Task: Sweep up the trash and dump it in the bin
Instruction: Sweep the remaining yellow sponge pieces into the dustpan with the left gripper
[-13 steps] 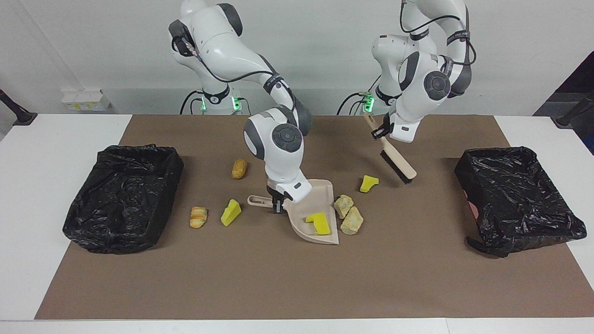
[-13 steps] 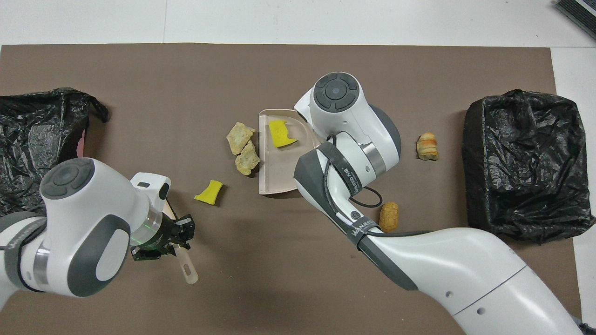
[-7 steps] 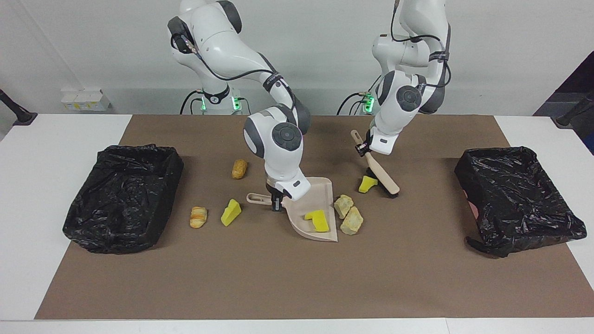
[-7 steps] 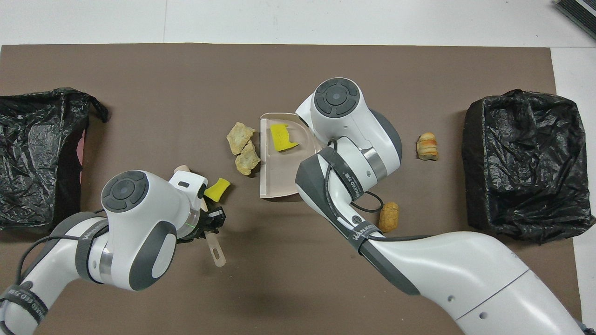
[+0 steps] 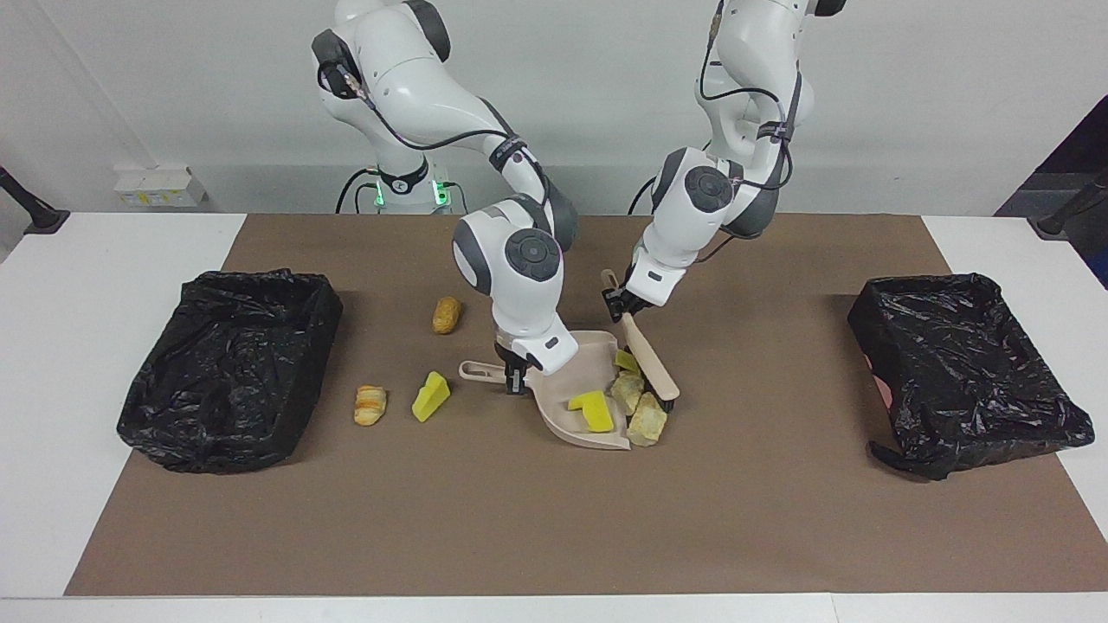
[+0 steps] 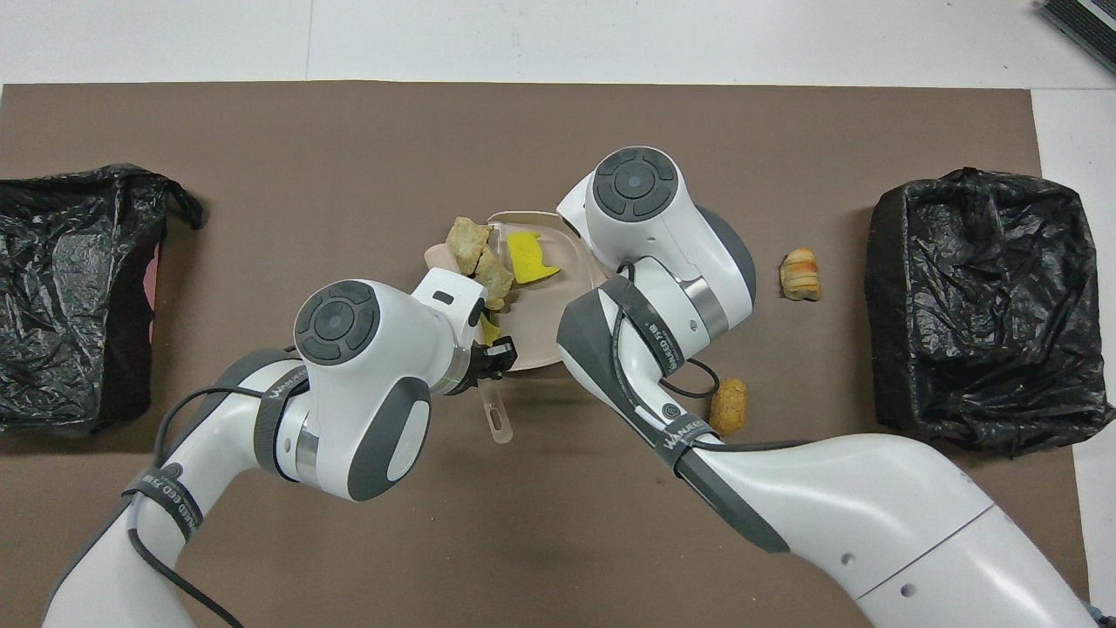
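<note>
My right gripper [image 5: 517,378] is shut on the handle of the beige dustpan [image 5: 558,414], which lies on the brown mat. A yellow sponge [image 5: 593,411] sits in the pan. My left gripper [image 5: 617,302] is shut on the brush [image 5: 649,363], whose head presses two beige chunks [image 5: 627,391] [image 5: 647,424] and a small yellow wedge [image 5: 627,360] against the pan's mouth. Toward the right arm's end lie another yellow wedge [image 5: 430,395], a striped roll [image 5: 370,404] and a brown roll [image 5: 447,314].
One black-lined bin [image 5: 229,363] stands at the right arm's end of the mat, another [image 5: 965,372] at the left arm's end. In the overhead view the right arm hides the dustpan's handle and the loose yellow wedge.
The left arm swept the brush down and toward the dustpan. It pushed the small yellow wedge and both beige chunks up to the pan's mouth. The right gripper and pan stayed put.
</note>
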Robot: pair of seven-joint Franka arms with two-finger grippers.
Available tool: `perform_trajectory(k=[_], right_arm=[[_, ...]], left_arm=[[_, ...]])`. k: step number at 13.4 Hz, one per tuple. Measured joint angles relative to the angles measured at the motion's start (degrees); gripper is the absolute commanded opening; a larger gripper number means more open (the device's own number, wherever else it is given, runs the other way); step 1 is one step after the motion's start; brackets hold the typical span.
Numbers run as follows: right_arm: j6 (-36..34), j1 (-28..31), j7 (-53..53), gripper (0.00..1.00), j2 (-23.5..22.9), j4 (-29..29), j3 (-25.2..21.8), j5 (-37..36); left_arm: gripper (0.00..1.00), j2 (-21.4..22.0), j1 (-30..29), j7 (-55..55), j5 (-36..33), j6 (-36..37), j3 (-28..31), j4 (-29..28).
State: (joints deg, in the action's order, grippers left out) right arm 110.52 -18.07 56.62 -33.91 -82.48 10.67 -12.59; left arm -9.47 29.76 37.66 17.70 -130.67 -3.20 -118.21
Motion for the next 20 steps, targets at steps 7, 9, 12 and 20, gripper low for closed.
perform_trajectory(k=[7, 9, 12, 20], right_arm=[[2.5, 2.0, 0.0, 0.00, 0.6, -2.0, 0.0, 0.0], [2.6, 2.1, 0.0, 0.00, 0.6, -2.1, 0.0, 0.0], [2.6, 2.1, 0.0, 0.00, 0.6, -2.2, 0.0, -0.1], [2.7, 0.4, 0.0, 0.00, 1.4, -3.1, 0.2, -8.1]], left_arm=[[0.00, 1.7, -0.7, -10.7, -2.5, 13.7, 1.8, 6.4], [0.00, 2.2, -2.2, -12.5, -2.9, 15.5, 2.0, 6.5], [0.00, 2.0, -7.4, -14.1, -3.0, 15.1, 2.3, 6.5], [0.00, -3.3, -7.8, -16.5, -2.5, 9.5, 0.4, 4.8]])
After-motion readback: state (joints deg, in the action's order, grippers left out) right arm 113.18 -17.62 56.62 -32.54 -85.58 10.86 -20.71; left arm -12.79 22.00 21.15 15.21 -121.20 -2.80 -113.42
